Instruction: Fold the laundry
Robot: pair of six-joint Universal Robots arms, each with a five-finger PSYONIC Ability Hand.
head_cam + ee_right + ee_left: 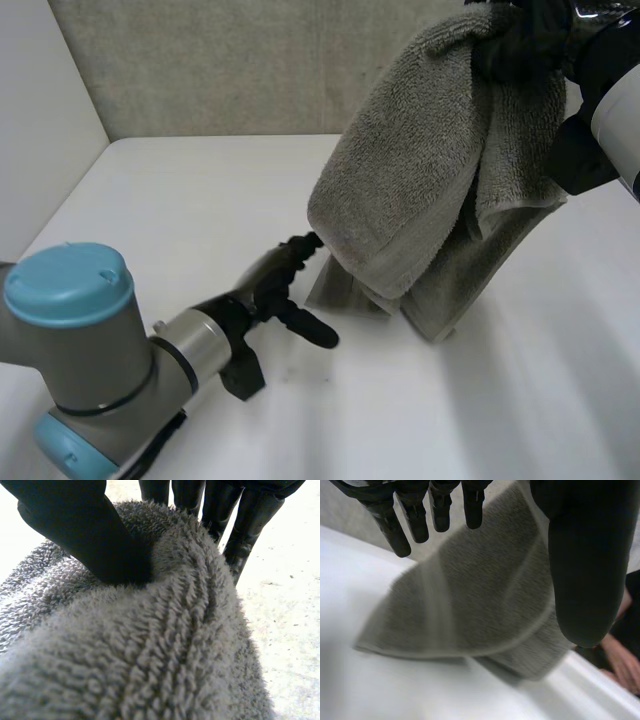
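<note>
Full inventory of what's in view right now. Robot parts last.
towel: 1, grey, hanging over the table's far right, lower end down at the table
table: 1, white, under everything
wall: 1, beige, behind the table
person's hand: 1, beyond the table edge, seen past the left thumb
left arm: 1, grey with light-blue caps, near side
left robot hand: 1, black, open, fingertips at the towel's lower edge
right robot hand: 1, black, pinching the towel's bunched top

Bright light — soft shadow beneath towel (pixel 430 170) on white table (pixel 200 200)
</note>
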